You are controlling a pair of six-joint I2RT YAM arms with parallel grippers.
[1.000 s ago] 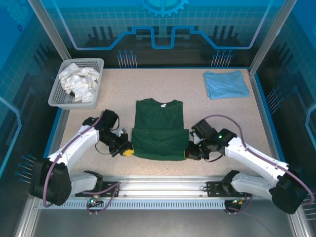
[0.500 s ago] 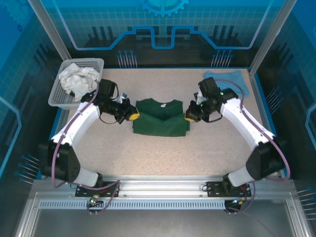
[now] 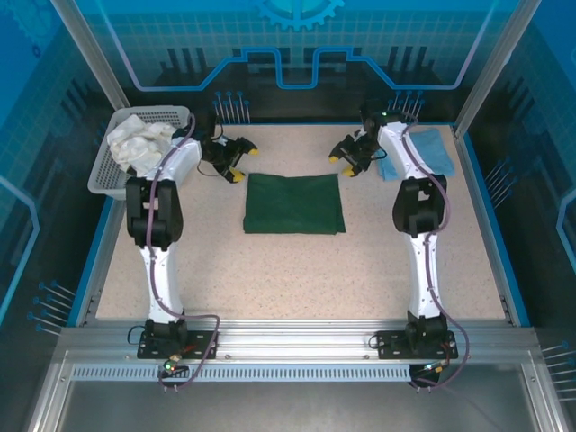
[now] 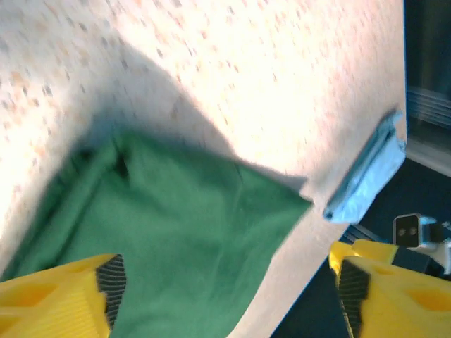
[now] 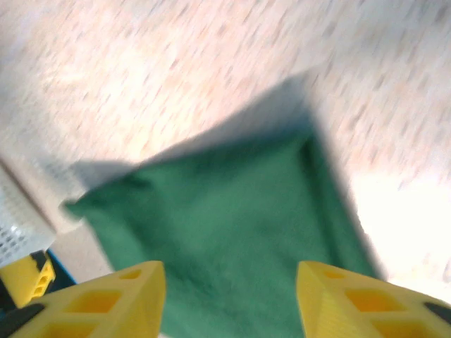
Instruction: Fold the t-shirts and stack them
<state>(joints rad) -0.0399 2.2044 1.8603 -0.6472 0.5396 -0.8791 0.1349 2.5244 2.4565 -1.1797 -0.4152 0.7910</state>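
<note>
In the upper left of the top view sits the white basket [image 3: 115, 184] with some white cloth [image 3: 144, 144] in it, and I leave that alone. Just to the right of it is my left pincer [image 3: 243, 163]. It is spread wide and holds nothing. In its own camera its yellow fingers [image 4: 53, 299] stand far apart at the two bottom corners. The dark green t-shirt [image 3: 294, 203] lies below them. This shirt is in the middle of the table [image 3: 270, 279], folded into a neat flat block. Both pincers look to be just past its far edge, not touching it. Further right is my right pincer [image 3: 342, 166], near the shirt's far right corner. It is spread wide and empty too. In the upper right corner lies the light blue t-shirt [image 3: 430, 155], folded flat and well apart from the green one. I think the green fold is done and stacking comes next. To do that well, I should go down at both far corners at the same time. I should pinch all the layers together and lift evenly so the fold does not fall open. Then I should lay one shirt square on top of the other.
</note>
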